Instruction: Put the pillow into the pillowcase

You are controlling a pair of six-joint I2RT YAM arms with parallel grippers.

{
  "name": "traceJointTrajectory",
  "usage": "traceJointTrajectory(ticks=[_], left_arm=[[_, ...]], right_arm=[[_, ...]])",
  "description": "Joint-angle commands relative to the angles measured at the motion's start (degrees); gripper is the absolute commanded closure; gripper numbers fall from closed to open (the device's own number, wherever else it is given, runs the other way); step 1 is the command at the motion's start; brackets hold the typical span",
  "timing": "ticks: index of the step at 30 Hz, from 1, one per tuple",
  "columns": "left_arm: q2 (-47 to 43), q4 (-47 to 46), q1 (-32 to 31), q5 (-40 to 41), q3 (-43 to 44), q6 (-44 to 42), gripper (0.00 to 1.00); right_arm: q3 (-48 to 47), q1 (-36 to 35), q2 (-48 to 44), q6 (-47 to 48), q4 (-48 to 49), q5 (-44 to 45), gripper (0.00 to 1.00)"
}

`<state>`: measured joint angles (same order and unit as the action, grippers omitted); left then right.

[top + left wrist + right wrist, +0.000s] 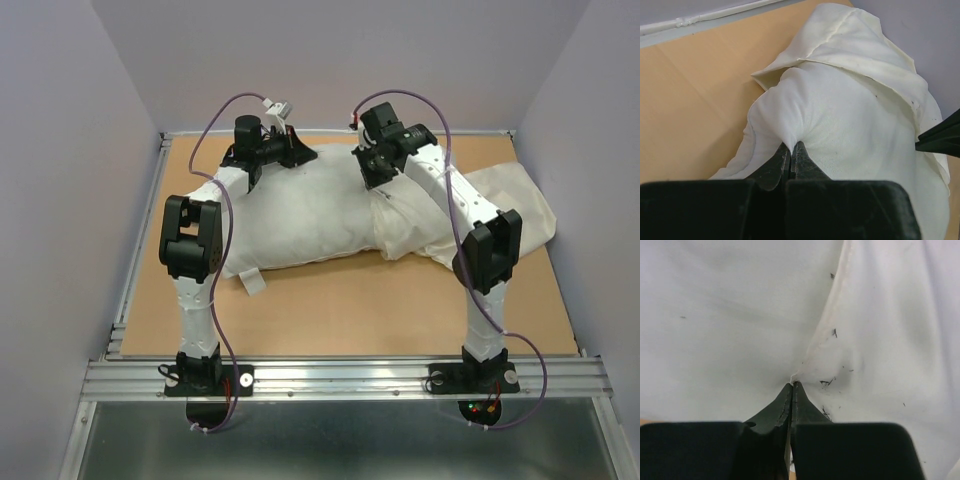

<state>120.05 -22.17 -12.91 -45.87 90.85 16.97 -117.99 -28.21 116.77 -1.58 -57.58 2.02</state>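
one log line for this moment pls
left gripper: shut on pillow | right gripper: shut on pillowcase hem | pillow: mostly outside pillowcase

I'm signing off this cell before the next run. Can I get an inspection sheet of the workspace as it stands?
Surface: brown tabletop, no stains seen.
Job's things: pillow lies across the middle, mostly uncovered. Its right end meets the wrinkled pillowcase, which lies to the right.
Clutter: nothing seen.
Hands: left hand is shut, pinching the pillow's fabric near its far edge. Right hand is shut on the pillowcase hem.
Cables: purple cables loop along both arms, no snag seen.
Surroundings: lavender walls on three sides, metal rail at the near edge.
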Motion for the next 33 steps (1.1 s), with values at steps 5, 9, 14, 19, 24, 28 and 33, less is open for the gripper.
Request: traceJointTrajectory(ticks=[5, 9, 14, 19, 24, 28, 33], left_arm=[[-2.37, -5.33, -0.72, -1.77, 1.26, 1.39, 1.00], [-1.66, -7.79, -1.33, -1.51, 1.09, 3.41, 1.00], [-2.18, -13.77, -1.07, -1.85, -1.55, 10.87, 1.00], [-8.24, -9.40, 2.35, -4.05, -4.71, 5.38, 0.58], [-19.05, 20.36, 4.56, -4.84, -1.64, -28.50, 0.08], [-26.34, 55.35, 3.86, -4.42, -6.18, -73.34, 0.01], [-39.35, 57.61, -0.27, 6.13, -23.76, -92.45, 0.01]], right_arm=[[-13.48, 0.17, 3.28, -4.99, 3.61, -26.39, 0.99], [-15.34, -1.49, 4.43, -11.32, 10.01, -40.50, 0.99], [-8.58, 1.21, 4.87, -17.91, 11.53, -40.71, 0.99], [-1.37, 10.44, 5.57, -18.11, 11.35, -37.53, 0.99], [2.06, 10.80, 4.08, -15.47, 11.44, -36.91, 1.00], [2.68, 10.72, 3.46, -14.59, 11.35, -37.27, 0.99], [3.91, 10.72, 2.85, -14.15, 11.35, -37.00, 1.00]])
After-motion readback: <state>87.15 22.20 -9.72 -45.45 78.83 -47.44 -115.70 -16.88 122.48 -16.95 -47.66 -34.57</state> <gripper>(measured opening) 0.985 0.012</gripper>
